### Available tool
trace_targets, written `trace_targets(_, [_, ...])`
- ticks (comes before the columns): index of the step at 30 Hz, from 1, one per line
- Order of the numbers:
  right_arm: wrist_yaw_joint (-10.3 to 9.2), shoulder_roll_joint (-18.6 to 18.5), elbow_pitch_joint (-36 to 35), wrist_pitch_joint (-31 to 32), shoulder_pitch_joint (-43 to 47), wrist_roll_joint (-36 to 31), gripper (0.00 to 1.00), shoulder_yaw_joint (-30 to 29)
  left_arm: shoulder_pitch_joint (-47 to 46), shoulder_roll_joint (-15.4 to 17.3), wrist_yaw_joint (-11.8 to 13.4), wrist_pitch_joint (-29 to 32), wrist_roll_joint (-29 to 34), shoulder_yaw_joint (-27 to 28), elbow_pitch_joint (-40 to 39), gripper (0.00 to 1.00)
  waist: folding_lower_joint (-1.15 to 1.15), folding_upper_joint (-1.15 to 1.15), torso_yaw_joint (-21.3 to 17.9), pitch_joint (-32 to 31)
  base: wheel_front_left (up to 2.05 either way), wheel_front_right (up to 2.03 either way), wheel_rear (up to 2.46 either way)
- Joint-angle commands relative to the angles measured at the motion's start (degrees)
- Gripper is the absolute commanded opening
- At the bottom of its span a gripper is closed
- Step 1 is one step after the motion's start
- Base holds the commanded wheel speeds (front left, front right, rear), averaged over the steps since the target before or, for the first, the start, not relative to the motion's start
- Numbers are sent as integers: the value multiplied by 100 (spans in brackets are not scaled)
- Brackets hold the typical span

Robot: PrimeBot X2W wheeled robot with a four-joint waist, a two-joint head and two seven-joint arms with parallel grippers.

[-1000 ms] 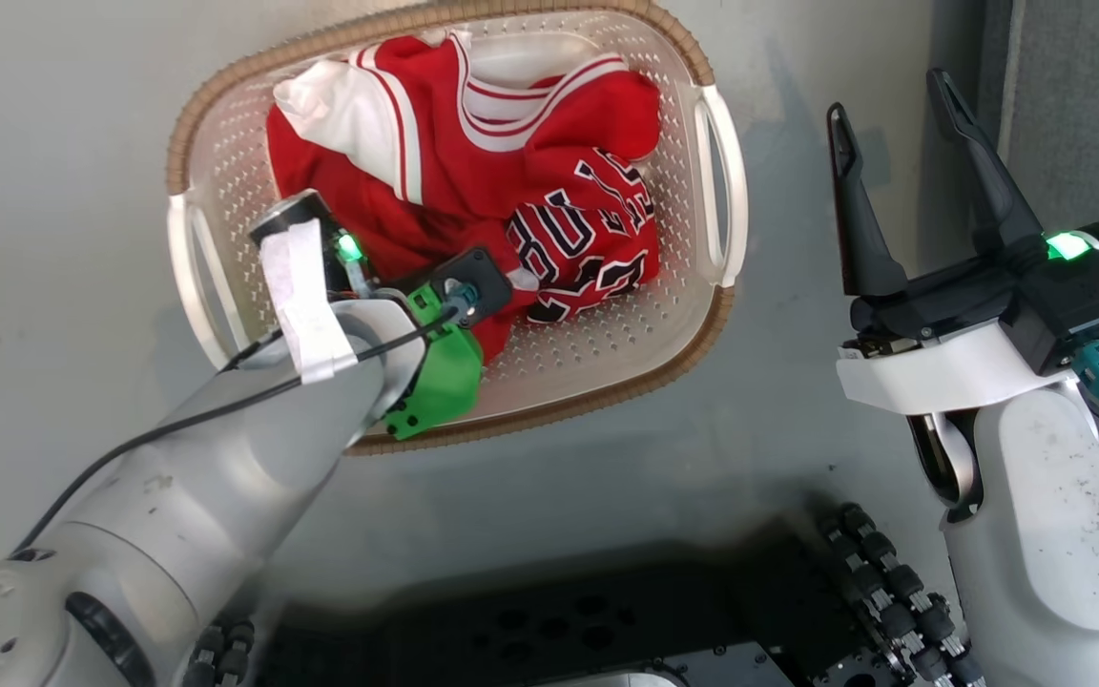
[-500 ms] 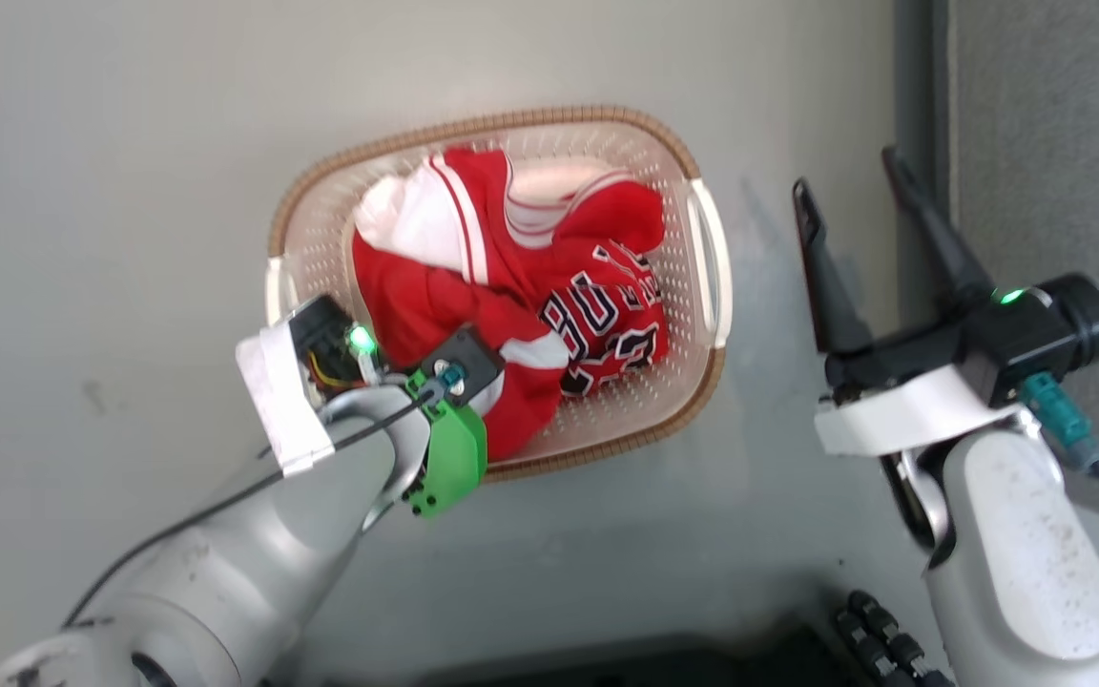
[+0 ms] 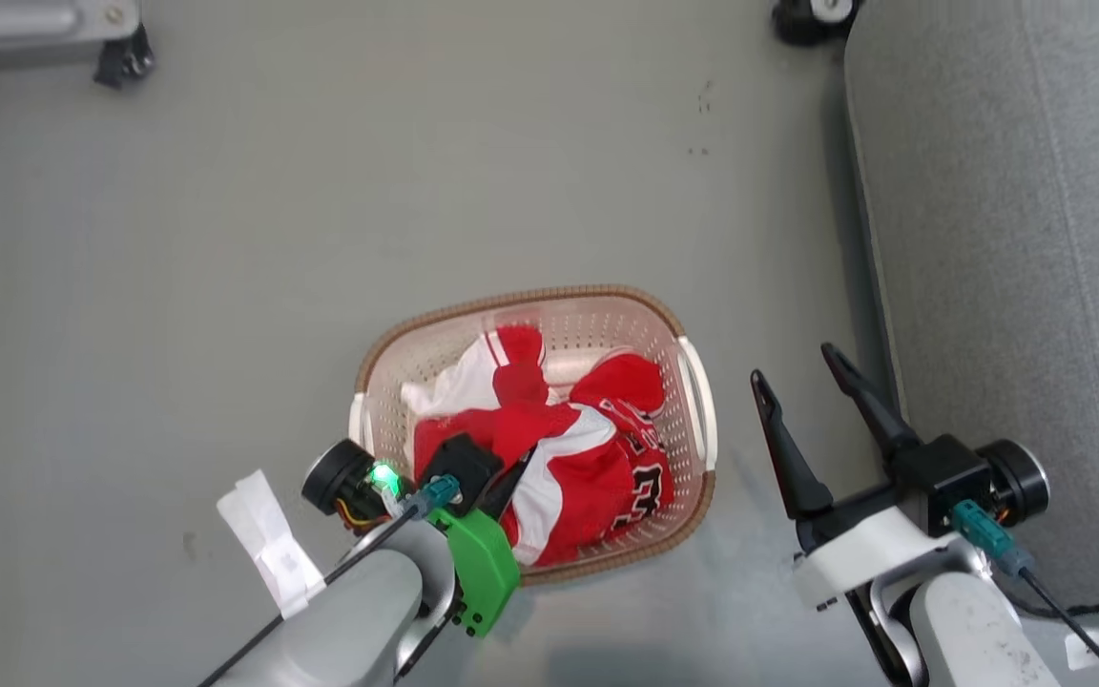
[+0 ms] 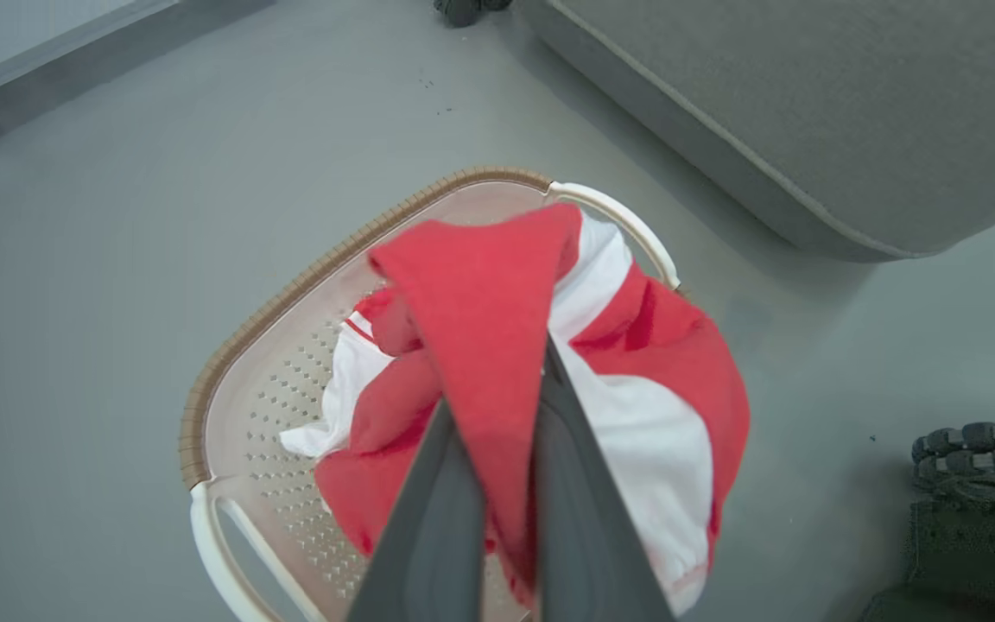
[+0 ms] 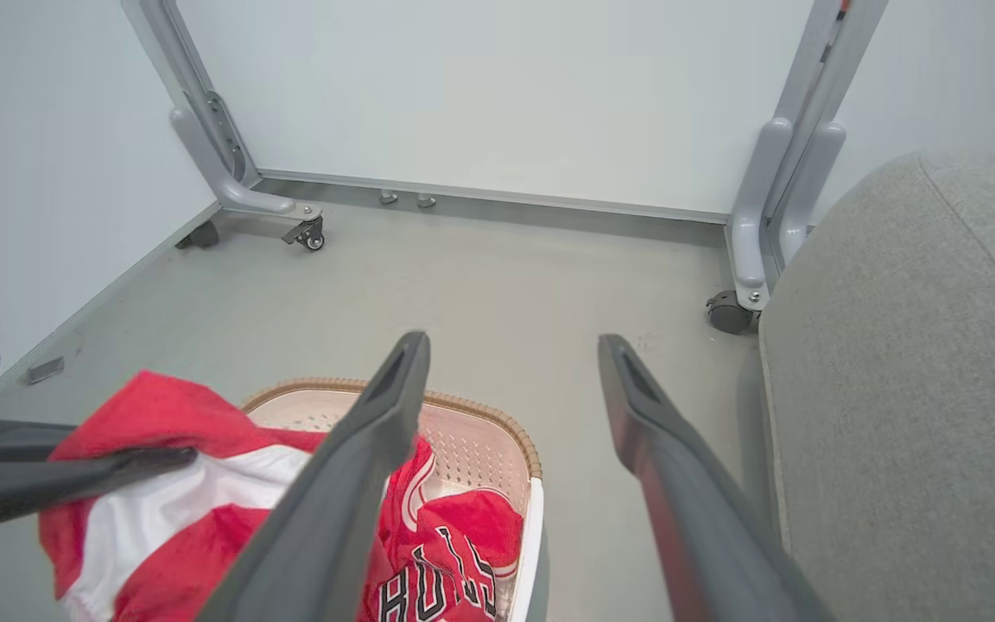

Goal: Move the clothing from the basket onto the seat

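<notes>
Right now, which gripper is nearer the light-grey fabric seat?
Right: the right gripper is open beside the seat; the left gripper grips red jersey clothing over the cream basket.

Smooth grey floor [image 3: 225, 239] with a few faint specks, basket [image 3: 597, 320] standing near its middle, seat [image 3: 1017, 239] along the right, near the basket but apart, grey frame [image 5: 230, 173] on casters [image 5: 726, 313] by the far wall.

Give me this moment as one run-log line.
phase: pick | left gripper: shut on clothing, held above basket | right gripper: open, holding nothing, beside seat | basket: more clothing inside
</notes>
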Motion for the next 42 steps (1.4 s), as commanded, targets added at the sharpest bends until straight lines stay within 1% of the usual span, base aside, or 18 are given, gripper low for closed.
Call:
trace_targets(1, [-8,-25,57,-28,211,47,100,13,284,37,73,-17,77,117,-155,0,1,0,152,-1363,0,0,0])
trace_targets(8, [-8,-25,190,-28,679,140,100,132,984,127,286,-18,403,800,-916,0,1,0,82,-2153,0,0,0])
trace_targets(11, [-8,-25,208,-28,824,189,100,170,1212,155,373,-19,580,1097,-1264,0,1,0,30,-2387,0,0,0])
trace_targets(14, [-8,-25,205,-28,943,240,100,209,1397,191,465,-18,702,1373,-1608,0,1,0,-15,-2517,0,0,0])
trace_targets(21, [-8,-24,142,-28,1036,341,100,274,1595,292,573,-18,1106,1933,-2373,0,1,0,-34,-2661,0,0,0])
trace_targets(31, [-8,-25,27,-28,1108,428,100,432,1658,365,608,-18,1673,2245,-3083,0,1,0,24,-2752,0,0,0])
trace_targets(42, [-8,-25,-136,-28,1121,530,100,548,1728,258,412,-19,2008,2239,-3432,0,1,0,177,-2780,0,0,0])
